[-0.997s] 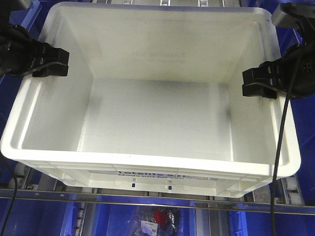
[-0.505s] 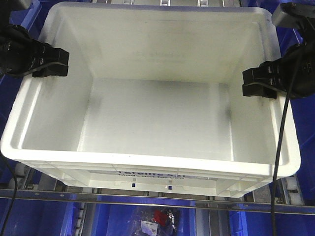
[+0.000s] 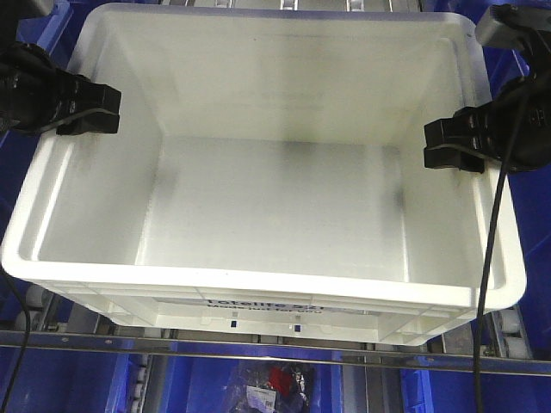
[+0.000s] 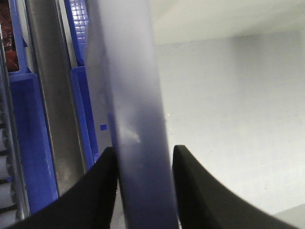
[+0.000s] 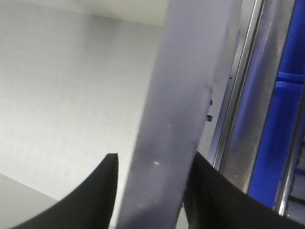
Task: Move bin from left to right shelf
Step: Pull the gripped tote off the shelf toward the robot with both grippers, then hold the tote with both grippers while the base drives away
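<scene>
Item: white tote bin, centre of view, near edge over the metal shelf rail.
Your left gripper clamps its left rim, your right gripper its right rim; blue bins sit below.

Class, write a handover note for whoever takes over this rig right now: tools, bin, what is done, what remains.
Left tool: shut on the left rim of the large white rectangular plastic bin.
Right tool: shut on its right rim.
Bin: empty, above blue plastic bins; lifted or resting, cannot tell.
Done: two-sided grasp.
To do: carry to the right shelf, set down, release.
</scene>
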Available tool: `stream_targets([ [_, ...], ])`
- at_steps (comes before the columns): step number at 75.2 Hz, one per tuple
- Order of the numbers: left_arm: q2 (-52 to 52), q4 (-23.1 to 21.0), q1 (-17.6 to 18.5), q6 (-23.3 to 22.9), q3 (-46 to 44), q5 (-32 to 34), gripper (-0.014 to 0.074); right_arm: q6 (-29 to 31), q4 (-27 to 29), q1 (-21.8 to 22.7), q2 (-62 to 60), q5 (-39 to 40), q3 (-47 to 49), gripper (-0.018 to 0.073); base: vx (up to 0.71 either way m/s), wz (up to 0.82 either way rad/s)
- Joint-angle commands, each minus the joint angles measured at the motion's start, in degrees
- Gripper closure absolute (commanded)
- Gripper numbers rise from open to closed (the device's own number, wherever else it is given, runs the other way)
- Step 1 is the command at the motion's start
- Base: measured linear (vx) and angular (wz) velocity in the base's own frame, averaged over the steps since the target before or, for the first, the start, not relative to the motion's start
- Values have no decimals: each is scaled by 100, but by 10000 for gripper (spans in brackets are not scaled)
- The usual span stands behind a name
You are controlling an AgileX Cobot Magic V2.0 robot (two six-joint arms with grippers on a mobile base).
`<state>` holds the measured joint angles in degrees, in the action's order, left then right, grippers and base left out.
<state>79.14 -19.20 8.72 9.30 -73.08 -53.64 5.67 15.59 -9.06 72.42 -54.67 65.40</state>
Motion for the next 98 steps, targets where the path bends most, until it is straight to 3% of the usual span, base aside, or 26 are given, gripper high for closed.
stream_targets([
  [1, -340, -446, 52, 265, -231, 311, 594, 104, 2, 21, -182, 551, 203, 564, 0, 0],
  [98, -340, -451, 52, 265, -231, 311, 594, 104, 2, 21, -182, 545, 203, 564, -4, -2],
])
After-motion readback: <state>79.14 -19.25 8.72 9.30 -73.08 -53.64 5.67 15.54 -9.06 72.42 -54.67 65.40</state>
